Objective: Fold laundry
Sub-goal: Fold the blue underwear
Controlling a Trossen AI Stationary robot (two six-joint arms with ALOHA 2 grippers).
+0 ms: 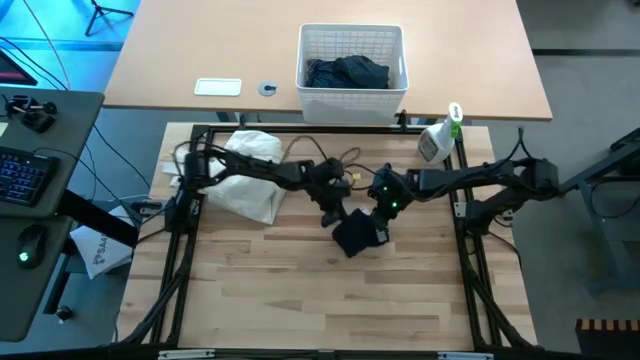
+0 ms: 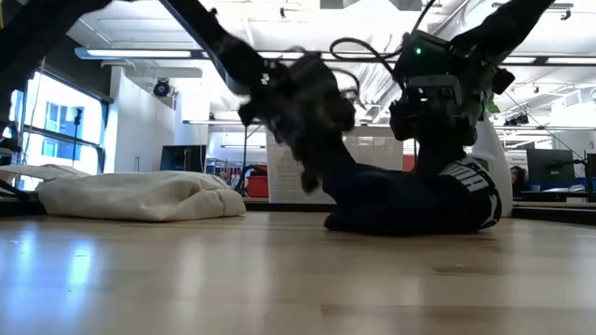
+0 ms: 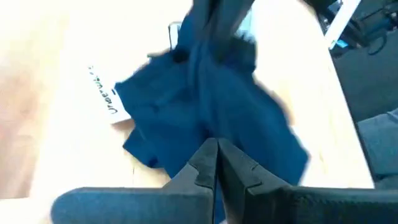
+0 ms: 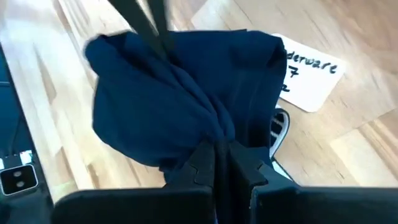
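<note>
Beyond the workbench (image 1: pixel 300 300), white basket (image 1: pixel 352 47) of dark clothes (image 1: pixel 347 72); 2 hands pinching navy garment (image 1: pixel 352 237).

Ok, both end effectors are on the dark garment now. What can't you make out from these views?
- Garment type: the dark navy garment is bunched; both arms cover part of it in the high view.
- White label card: lettering cut off by fabric in the right wrist view, partly hidden in the left wrist view.
- Left end effector: motion-blurred in the low view.
- Basket contents: dark heap, pieces too small to separate.
</note>
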